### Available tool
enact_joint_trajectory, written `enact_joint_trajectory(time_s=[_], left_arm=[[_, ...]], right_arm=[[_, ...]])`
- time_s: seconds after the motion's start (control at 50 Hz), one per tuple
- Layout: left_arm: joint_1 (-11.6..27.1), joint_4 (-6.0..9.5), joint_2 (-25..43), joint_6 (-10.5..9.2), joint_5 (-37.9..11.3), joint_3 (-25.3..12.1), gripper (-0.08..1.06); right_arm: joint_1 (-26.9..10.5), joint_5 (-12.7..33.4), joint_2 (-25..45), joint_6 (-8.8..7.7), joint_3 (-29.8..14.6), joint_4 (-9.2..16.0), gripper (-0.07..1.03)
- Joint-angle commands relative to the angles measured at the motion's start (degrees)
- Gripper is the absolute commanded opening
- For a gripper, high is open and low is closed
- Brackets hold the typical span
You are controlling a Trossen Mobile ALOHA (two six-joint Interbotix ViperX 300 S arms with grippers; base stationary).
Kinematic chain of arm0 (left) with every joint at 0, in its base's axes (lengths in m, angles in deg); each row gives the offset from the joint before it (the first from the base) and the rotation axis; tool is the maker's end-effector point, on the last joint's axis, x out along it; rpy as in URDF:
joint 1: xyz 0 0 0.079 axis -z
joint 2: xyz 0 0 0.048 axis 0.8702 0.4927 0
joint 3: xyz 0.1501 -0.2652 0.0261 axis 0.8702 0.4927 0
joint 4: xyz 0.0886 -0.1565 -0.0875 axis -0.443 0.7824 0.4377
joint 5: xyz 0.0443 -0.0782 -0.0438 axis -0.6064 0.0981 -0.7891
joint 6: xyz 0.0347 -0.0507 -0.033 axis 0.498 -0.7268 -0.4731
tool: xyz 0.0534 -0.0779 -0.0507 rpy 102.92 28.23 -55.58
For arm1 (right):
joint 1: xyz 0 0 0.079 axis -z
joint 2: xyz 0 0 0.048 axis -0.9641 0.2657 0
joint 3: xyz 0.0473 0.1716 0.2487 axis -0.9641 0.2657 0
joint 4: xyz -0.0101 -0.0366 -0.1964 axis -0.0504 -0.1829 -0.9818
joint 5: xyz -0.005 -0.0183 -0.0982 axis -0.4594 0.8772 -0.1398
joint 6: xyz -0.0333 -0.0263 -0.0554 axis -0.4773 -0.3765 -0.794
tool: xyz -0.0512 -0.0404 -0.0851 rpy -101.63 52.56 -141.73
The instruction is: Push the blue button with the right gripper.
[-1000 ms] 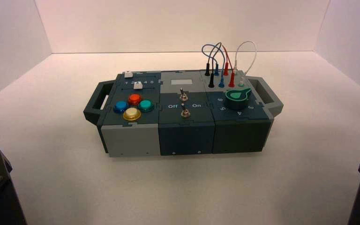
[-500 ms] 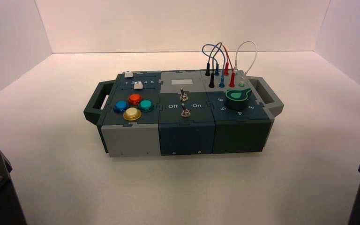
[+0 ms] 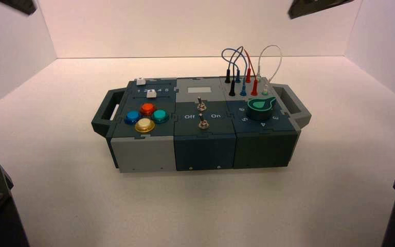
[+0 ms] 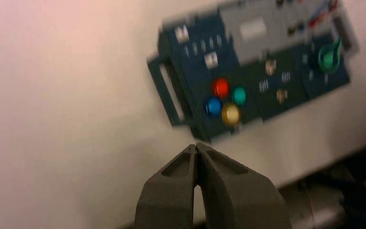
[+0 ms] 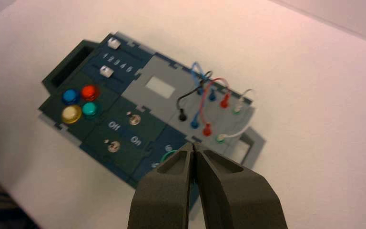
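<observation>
The blue button (image 3: 131, 117) sits at the left of a cluster of four round buttons on the box's left end. It also shows in the right wrist view (image 5: 70, 96) and the left wrist view (image 4: 213, 106). My right gripper (image 5: 192, 144) is shut and empty, held high above the box and far from the button, its tip lined up near the green knob (image 5: 164, 157). My left gripper (image 4: 197, 145) is shut and empty, raised off the box's left end. Dark parts of the right arm (image 3: 313, 6) and left arm (image 3: 18, 5) show at the high view's top edge.
Beside the blue button are a red-orange button (image 3: 147, 108), a teal button (image 3: 160, 115) and a yellow button (image 3: 144, 125). Two toggle switches (image 3: 201, 114) stand mid-box, the green knob (image 3: 261, 106) and plugged wires (image 3: 244, 72) at the right. The box has side handles (image 3: 105, 110).
Dark parts of both arms have come into sight at the high view's top corners. The box and its parts have not moved.
</observation>
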Motion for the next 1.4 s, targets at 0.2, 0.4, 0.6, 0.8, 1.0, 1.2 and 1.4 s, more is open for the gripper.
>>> enact_joint_trajectory(time_s=[0.2, 0.4, 0.6, 0.8, 1.0, 1.2, 1.4], left_arm=[[0.3, -1.05, 0.2, 0.18, -2.4, -1.4, -0.03], [-0.9, -6.42, 1.1, -0.79, -2.4, -1.3, -0.03], [-2.5, -8.61, 2.6, -0.79, -2.0, -1.3, -0.03], [-2.8, -8.79, 3.4, -0.79, -1.1, -1.3, -0.03], [-2.8, -8.79, 3.6, -0.79, -1.1, -1.1, -0.03], [-2.8, -8.70, 3.5, -0.70, -1.1, -0.8, -0.03], [-2.8, -8.70, 3.3, -0.70, -1.1, -0.8, -0.03]], right_arm=[[-12.7, 0.6, 19.5, 0.18, -12.6, 1.9, -0.02], [-19.3, 2.0, 32.9, 0.18, -22.4, 3.0, -0.02], [-22.9, 4.3, 42.2, 0.09, -30.9, 3.3, -0.02], [-23.7, 5.9, 49.0, 0.09, -36.0, 4.1, -0.02], [-23.7, 6.2, 55.4, 0.00, -39.1, 4.5, -0.02], [-23.7, 6.2, 58.9, -0.09, -41.5, 4.5, -0.02], [-23.7, 6.5, 59.9, -0.09, -42.7, 4.5, -0.02]])
